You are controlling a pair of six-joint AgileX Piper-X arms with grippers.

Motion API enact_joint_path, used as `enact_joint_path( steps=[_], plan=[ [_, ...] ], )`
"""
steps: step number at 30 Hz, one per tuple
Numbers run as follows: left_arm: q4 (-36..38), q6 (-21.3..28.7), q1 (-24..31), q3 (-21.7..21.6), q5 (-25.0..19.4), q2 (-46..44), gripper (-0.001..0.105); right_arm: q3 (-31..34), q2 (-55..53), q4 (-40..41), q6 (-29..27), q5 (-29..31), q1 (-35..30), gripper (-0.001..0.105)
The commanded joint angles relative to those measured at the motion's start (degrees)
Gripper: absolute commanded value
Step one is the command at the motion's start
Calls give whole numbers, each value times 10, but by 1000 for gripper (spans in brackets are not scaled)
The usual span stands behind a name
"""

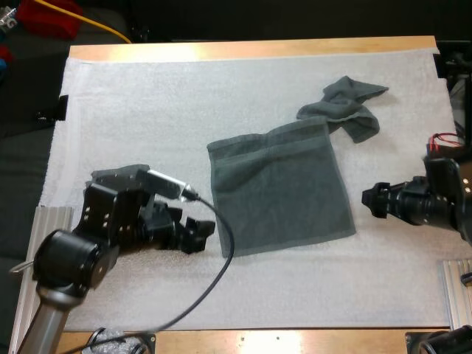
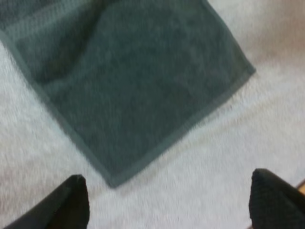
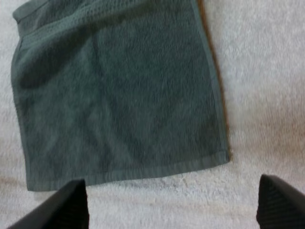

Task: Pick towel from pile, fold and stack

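Observation:
A dark grey-green towel [image 1: 279, 188] lies spread flat in the middle of the white mat [image 1: 147, 103]. A second towel [image 1: 346, 107] sits crumpled just beyond its far right corner, touching it. My left gripper [image 1: 198, 234] hovers high off the flat towel's near left corner, open with nothing between its fingers [image 2: 71, 202]; that corner [image 2: 112, 179] lies just ahead of them. My right gripper [image 1: 372, 199] is beside the towel's right edge, also open, its fingers [image 3: 279, 200] wide apart short of the towel's near edge [image 3: 128, 174].
The mat covers most of the wooden table [image 1: 251, 49]. Metal plates [image 1: 51, 221] sit at the near left and near right [image 1: 457, 287] of the table. Another towel lies on the mat at the left, partly hidden by my left arm, and bare mat stretches along the front.

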Motion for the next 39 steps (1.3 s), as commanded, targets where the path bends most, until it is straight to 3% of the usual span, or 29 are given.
enact_joint_path(
  steps=[1, 8, 17, 29, 39],
  plan=[
    [20, -8, -7, 2, -6, -14, 67, -1, -12, 18, -7, -5, -1, 70],
    [54, -8, -12, 4, -5, -55, 67, 18, -40, 44, -16, -5, -1, 70],
    [64, -3, -12, 4, -2, -57, 67, 124, -9, -75, 10, -36, -33, 70],
    [80, -3, -12, 4, -1, -57, 67, 190, 76, -177, 12, -171, -154, 70],
    [86, -3, -12, 4, -1, -57, 67, 276, 130, -317, 44, -278, -175, 70]
  ],
)
